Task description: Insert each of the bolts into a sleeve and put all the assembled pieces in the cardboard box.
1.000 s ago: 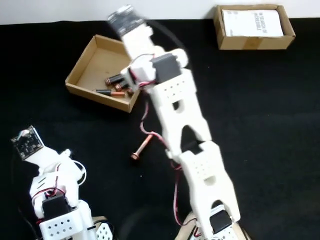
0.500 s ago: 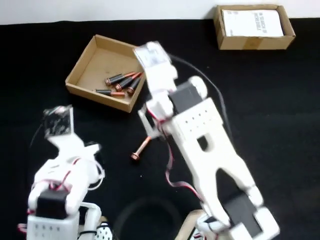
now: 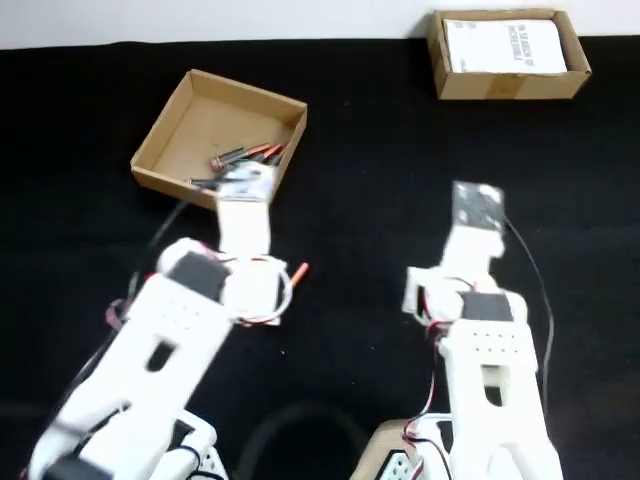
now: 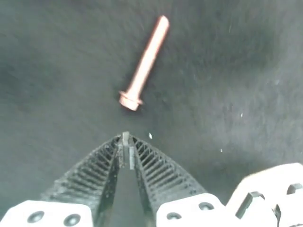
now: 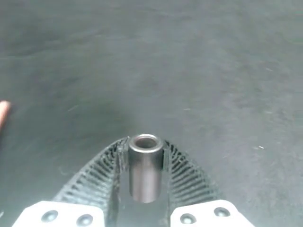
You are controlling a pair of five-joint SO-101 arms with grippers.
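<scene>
The left hand [image 4: 125,144] is closed with nothing in it, its ribbed fingers meeting at the tips above the black surface [image 3: 380,150]. Just beyond those tips lies a copper bolt [image 4: 144,59]. It lies flat, with its flanged head toward the hand and its shank angling away. The head is near the fingertips but apart from them.

From above, the left arm [image 3: 170,340] stretches toward the cardboard box [image 3: 195,130], and its wrist sits close to the box's near wall. Only the end of the bolt's shank pokes out beside that arm. Inside the box, several assembled pieces [image 3: 250,155] lie bunched in the corner nearest the arms.

The right hand [image 5: 144,143] grips a dark metal sleeve [image 5: 144,172], held between its fingers with the open bore facing out past the tips. It hangs over bare surface. A copper sliver [image 5: 3,113] at the edge of the right wrist view may be the bolt's end, though too little shows to be sure.

The right arm [image 3: 490,350] stands well apart from the box. A second box [image 3: 505,85] holding a white sheet [image 3: 505,45] sits at the far right of the surface.
</scene>
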